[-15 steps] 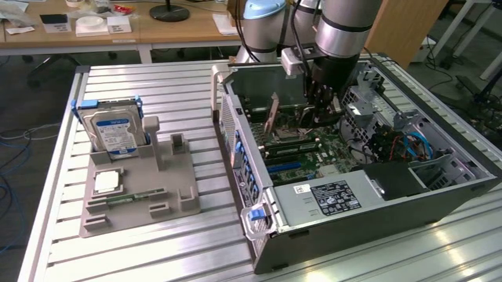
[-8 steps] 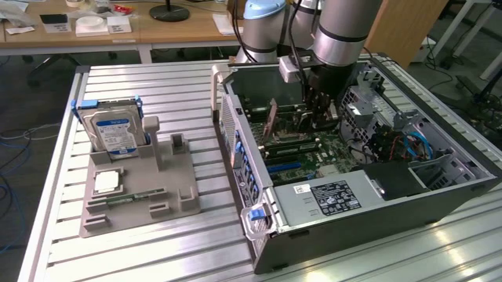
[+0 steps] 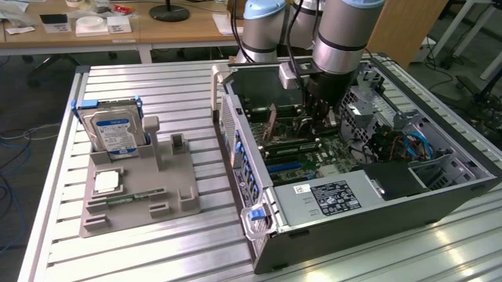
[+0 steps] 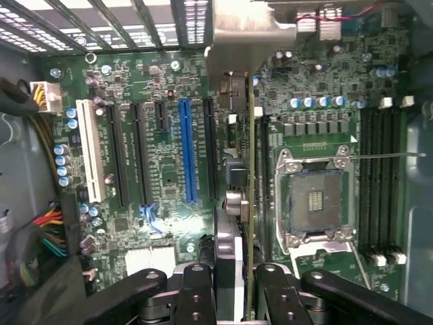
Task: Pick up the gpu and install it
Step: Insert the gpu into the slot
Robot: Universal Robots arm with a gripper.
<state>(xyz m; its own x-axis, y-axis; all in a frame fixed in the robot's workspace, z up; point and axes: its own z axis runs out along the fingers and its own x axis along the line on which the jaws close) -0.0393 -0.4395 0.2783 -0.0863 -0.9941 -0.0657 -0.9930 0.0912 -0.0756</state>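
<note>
In the wrist view the gpu (image 4: pixel 251 169) hangs edge-on as a thin green blade, its metal bracket (image 4: pixel 250 37) toward the case's slotted rear wall. My gripper (image 4: pixel 249 288) is shut on the card's near end, one black finger (image 4: pixel 229 257) on each side. The card stands over the motherboard (image 4: pixel 162 183) between the black expansion slot (image 4: pixel 210 149) and the CPU socket (image 4: pixel 314 203). Whether its edge touches a slot I cannot tell. In the exterior view the gripper (image 3: pixel 320 120) reaches down into the open computer case (image 3: pixel 353 223).
A blue slot (image 4: pixel 188 152) and a white slot (image 4: pixel 91 149) lie beside the card. Cables (image 4: pixel 44 233) crowd one board edge. Outside the case, a grey holder (image 3: pixel 141 194) carries a hard drive (image 3: pixel 114 132) and a memory stick (image 3: pixel 129 198). The power supply (image 3: pixel 333 197) fills the case's near end.
</note>
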